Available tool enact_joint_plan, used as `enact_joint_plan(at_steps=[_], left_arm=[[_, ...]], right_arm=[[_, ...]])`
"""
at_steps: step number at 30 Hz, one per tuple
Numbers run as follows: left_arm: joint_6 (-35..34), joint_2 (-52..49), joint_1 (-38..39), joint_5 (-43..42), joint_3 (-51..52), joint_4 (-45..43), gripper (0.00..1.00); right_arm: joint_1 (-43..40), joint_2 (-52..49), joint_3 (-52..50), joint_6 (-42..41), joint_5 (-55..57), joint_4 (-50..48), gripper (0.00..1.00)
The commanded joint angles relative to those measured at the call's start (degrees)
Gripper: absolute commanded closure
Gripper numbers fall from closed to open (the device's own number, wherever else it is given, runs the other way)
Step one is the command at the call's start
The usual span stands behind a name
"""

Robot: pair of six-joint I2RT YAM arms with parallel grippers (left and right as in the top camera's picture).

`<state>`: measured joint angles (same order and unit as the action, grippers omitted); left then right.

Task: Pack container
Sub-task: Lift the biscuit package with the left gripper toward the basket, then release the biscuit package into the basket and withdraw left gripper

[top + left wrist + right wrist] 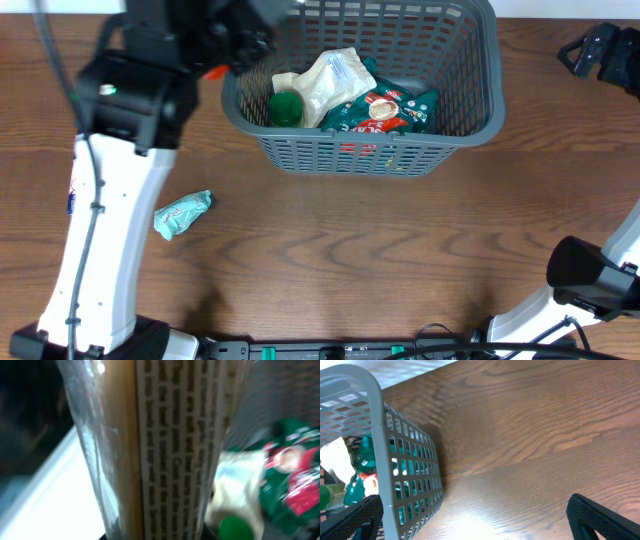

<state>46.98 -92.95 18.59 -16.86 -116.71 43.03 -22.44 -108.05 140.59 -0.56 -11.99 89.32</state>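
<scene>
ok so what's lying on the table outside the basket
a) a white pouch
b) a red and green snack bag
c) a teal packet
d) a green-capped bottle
c: the teal packet lies on the wood, apart from the basket, while the pouch, bottle and snack bag are all inside it.

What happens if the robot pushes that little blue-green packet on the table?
The teal packet looks crumpled and soft, so it would probably bend rather than stay stiff. It lies flat on the table, so it likely slides, not rolls. It seems light.
</scene>
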Motion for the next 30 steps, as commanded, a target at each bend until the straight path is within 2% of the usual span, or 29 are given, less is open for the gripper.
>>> enact_joint_plan(at_steps=[1,8,15,24,25,28,30], left_arm=[[5.95,-0.94,4.42,-9.16,-1.4,-2.95,0.94],[5.95,-9.31,10.14,-9.51,-1.29,0.63,0.94],[5.9,-19.8,10.1,-9.53,-1.29,8.44,0.94],[5.9,-27.1,9.84,-9.49,-1.27,14.27,0.94],[5.9,-27.43,9.84,-9.49,-1.27,14.6,0.88],[5.9,-27.5,9.81,-9.49,-1.29,14.67,0.78],[5.88,-27.26,9.77,-9.46,-1.29,14.8,0.51]], right_arm=[[-0.46,0.42,-0.17,1.09,-0.22,0.24,0.01],[-0.46,0.42,-0.17,1.09,-0.24,0.66,0.01],[-0.46,0.42,-0.15,1.55,-0.22,1.49,0.01],[-0.46,0.42,-0.17,1.53,-0.24,1.53,0.01],[-0.46,0.42,-0.17,1.53,-0.24,1.55,0.01],[-0.46,0.42,-0.17,1.53,-0.24,1.55,0.01],[-0.46,0.42,-0.17,1.53,-0.24,1.62,0.01]])
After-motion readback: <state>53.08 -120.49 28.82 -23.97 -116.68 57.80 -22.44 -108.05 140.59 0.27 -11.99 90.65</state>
